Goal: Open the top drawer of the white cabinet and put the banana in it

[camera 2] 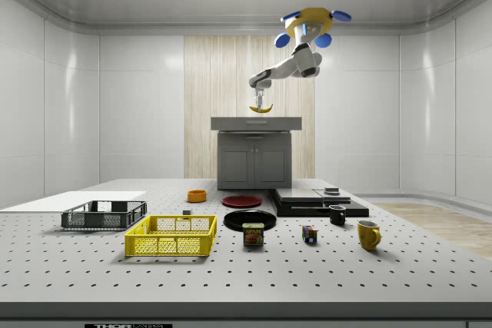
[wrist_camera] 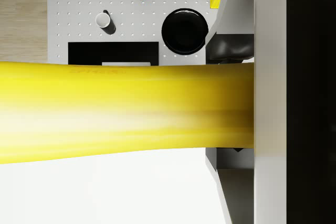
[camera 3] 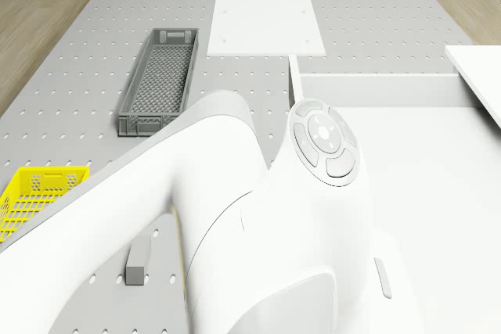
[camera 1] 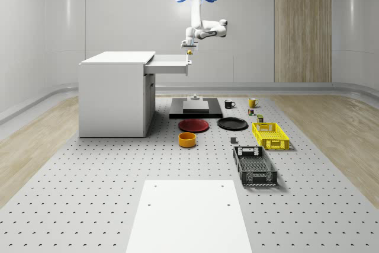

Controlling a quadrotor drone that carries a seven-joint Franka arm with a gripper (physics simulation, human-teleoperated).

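The grey perforated floor [camera 1: 89, 194] carried everything, with the white cabinet [camera 1: 115, 96] as landmark. A black platform [camera 1: 195, 109] lay just beside the cabinet. Near it sat a red plate [camera 1: 194, 125], a black plate [camera 1: 232, 124] and an orange bowl [camera 1: 187, 140]. Farther off lay a yellow basket [camera 1: 270, 135], a grey basket [camera 1: 254, 166] and a white panel [camera 1: 186, 214].

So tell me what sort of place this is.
Likely a simulated robotics test room: a grey perforated floor plate strewn with test props such as a yellow mesh crate, bare white wall panels, and a flying drone-mounted white arm.
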